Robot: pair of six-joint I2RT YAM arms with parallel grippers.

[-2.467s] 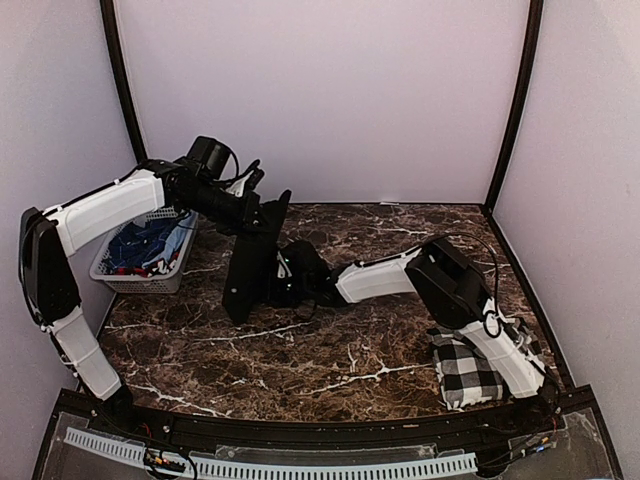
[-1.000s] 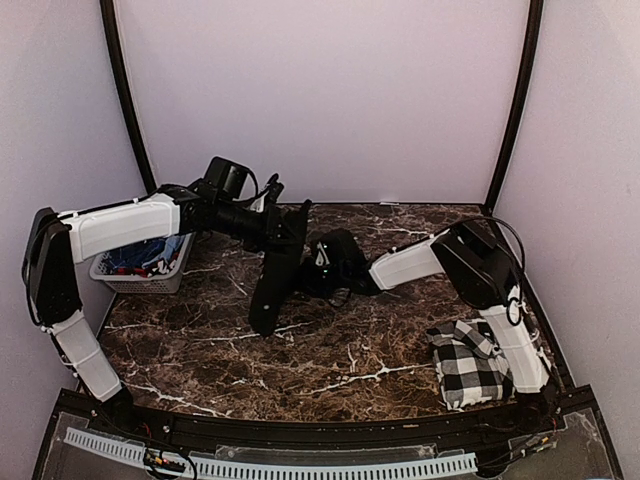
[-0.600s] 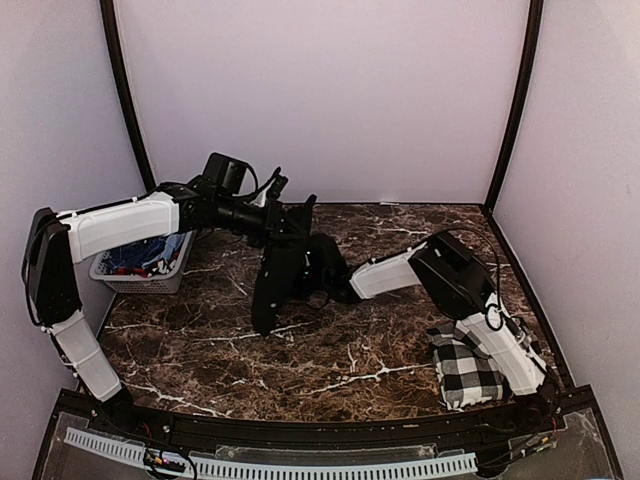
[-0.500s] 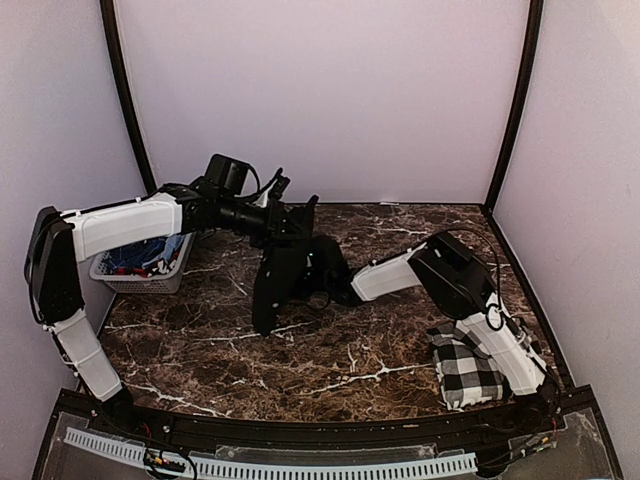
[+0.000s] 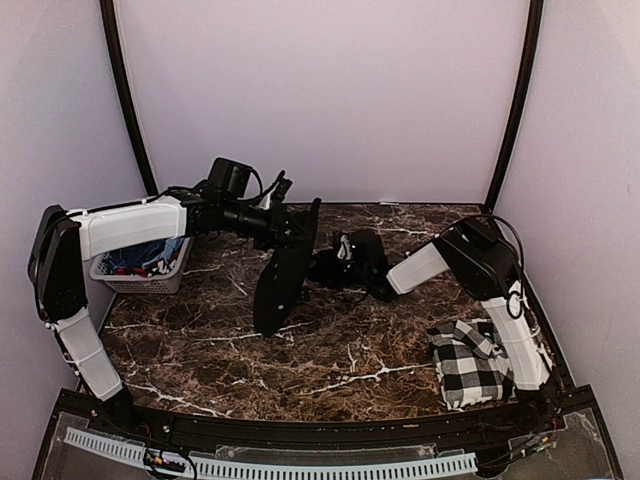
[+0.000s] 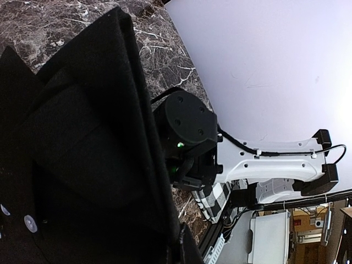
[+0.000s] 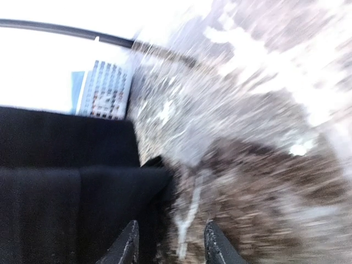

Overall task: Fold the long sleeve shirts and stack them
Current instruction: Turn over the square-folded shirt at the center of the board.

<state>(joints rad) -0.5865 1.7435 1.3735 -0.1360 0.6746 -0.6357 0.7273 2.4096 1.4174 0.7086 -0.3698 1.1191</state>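
Observation:
My left gripper (image 5: 303, 213) is shut on the top edge of the plain black shirt (image 5: 278, 285) and holds it up over the middle of the table, so it hangs down to the marble. In the left wrist view the black shirt (image 6: 82, 165) fills the left of the frame, small white buttons show, and my fingers are hidden. My right gripper (image 5: 335, 262) is open and empty, just right of the hanging cloth. In the blurred right wrist view the right gripper (image 7: 171, 226) has the black shirt (image 7: 66, 187) to its left. The checked shirt (image 5: 468, 368) lies folded at the front right.
A white lattice basket (image 5: 140, 262) with coloured clothes stands at the left edge, behind my left arm. Dark frame posts and pale walls close in the back and sides. The marble table (image 5: 340, 370) lies open in front of the hanging shirt.
My right gripper has pulled back to the right, off the black shirt it was against. My left gripper has kept the shirt at about the same height and shifted right; it hangs straighter.

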